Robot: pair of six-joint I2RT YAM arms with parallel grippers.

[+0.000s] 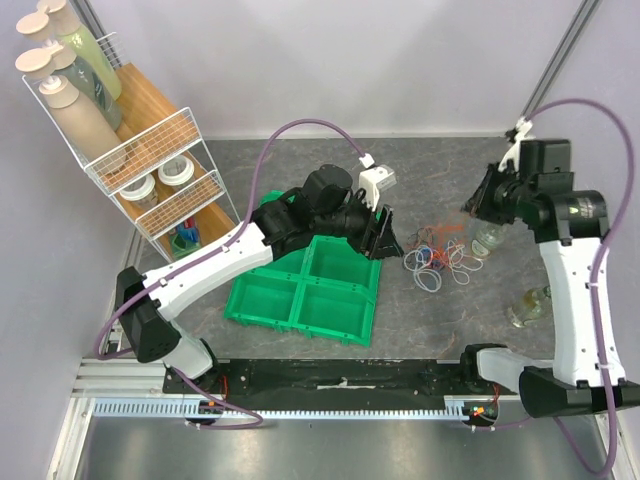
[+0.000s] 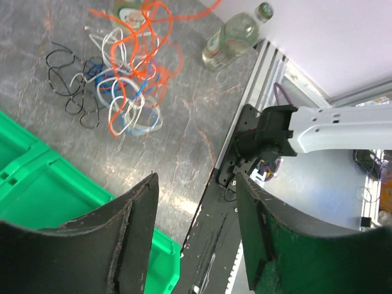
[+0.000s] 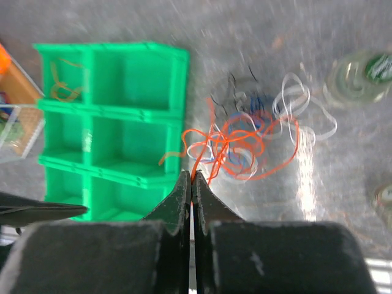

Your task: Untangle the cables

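Cables (image 1: 437, 258) lie in a loose knot of white, black, blue and orange strands on the table (image 1: 420, 170), just right of the green bin (image 1: 303, 283). The right gripper (image 3: 191, 177) is on the far side of the knot from the bin. Its jaws are pressed together, and in the blurred wrist view they seem to pinch the orange cable (image 3: 236, 138) rising from the heap. The left gripper (image 2: 196, 184) hangs above the bin's right edge, partly open and holding nothing. A short orange piece (image 3: 61, 86) lies in one bin compartment.

Blurred cable tangle (image 3: 242, 144), right-wrist view
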